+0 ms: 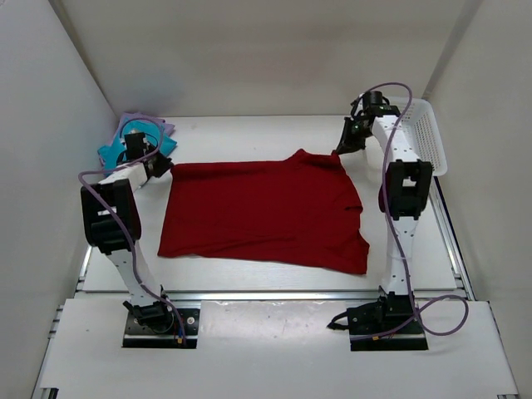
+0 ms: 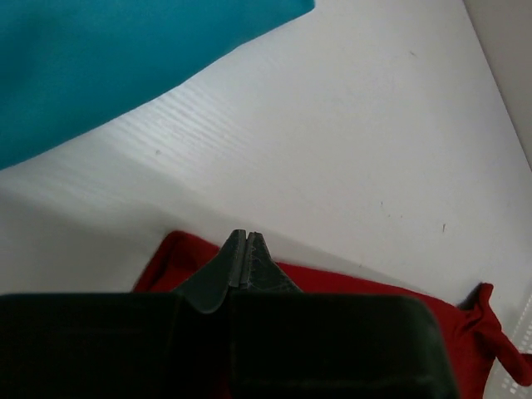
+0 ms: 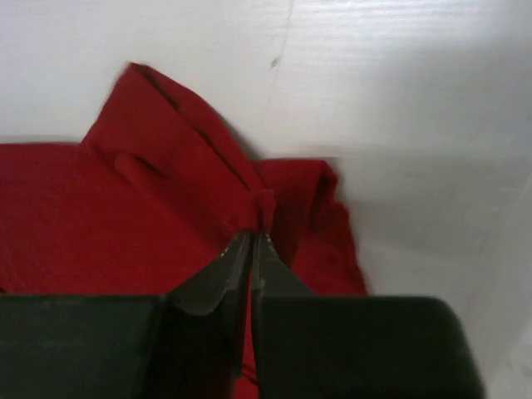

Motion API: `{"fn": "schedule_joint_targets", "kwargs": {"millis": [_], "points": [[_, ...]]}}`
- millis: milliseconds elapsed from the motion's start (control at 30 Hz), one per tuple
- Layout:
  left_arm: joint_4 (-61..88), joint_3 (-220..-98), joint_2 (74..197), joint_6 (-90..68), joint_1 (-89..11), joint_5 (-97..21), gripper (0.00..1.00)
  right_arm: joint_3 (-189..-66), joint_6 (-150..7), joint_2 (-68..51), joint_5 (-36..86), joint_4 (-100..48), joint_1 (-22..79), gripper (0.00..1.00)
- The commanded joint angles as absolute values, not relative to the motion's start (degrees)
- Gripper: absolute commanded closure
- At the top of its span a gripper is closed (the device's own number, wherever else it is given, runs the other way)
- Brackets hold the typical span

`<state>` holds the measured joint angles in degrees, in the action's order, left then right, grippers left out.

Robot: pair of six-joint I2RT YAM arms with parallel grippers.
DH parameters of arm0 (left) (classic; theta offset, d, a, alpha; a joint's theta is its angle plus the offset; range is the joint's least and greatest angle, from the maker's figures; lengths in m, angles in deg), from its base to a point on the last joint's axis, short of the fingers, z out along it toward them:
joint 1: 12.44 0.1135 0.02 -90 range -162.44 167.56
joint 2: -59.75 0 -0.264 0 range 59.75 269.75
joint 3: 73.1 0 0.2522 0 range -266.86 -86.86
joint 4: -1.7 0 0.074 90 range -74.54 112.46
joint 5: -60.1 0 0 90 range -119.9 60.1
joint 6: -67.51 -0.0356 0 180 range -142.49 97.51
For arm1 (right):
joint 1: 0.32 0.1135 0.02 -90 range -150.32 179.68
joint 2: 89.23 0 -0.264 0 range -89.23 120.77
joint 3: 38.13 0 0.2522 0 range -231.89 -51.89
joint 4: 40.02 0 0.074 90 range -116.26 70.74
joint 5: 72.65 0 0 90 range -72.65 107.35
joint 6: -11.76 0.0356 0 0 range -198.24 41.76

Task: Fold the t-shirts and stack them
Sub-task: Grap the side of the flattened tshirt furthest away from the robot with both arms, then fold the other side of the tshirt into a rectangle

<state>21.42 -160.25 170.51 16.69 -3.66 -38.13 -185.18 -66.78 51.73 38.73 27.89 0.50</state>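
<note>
Red shirt (image 1: 262, 212) spread across the table (image 1: 249, 137) seen from above, left tool (image 1: 164, 166) at its far-left corner, right tool (image 1: 343, 150) at its far-right corner. Teal shirt (image 1: 110, 155) and purple shirt (image 1: 141, 123) heaped far left, basket (image 1: 424, 137) far right. From the left wrist: tips pressed together, seemingly pinching the red corner, teal cloth beyond. From the right wrist: closed too, clamping a bunched red fold.

arms (image 1: 133, 262): white, black joints | cables (image 1: 391, 84): purple | pincer fingers (image 2: 218, 278): dark grey
</note>
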Motion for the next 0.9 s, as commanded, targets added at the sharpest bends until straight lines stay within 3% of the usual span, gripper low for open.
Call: {"fn": "schedule_joint_targets", "kwargs": {"millis": [0, 133, 467, 867], "points": [[19.5, -157.2, 164.3, 18.4, -3.2, -40.3, 1.00, -174.8, -69.5, 38.9, 36.9, 24.5, 1.7, 1.00], [19.0, -154.1, 160.9, 18.1, -3.0, -40.9, 1.00, -155.7, -68.0, 25.3, 34.2, 14.6, 2.1, 1.00], [17.0, -143.9, 152.1, 17.3, -0.1, -41.2, 1.00, -126.1, -63.2, 1.8, 31.4, 2.0, 1.8, 1.00], [14.3, -133.1, 146.3, 17.5, 3.7, -44.0, 1.00, -104.0, -59.7, -19.1, 26.1, -5.4, 3.1, 1.00]]}}
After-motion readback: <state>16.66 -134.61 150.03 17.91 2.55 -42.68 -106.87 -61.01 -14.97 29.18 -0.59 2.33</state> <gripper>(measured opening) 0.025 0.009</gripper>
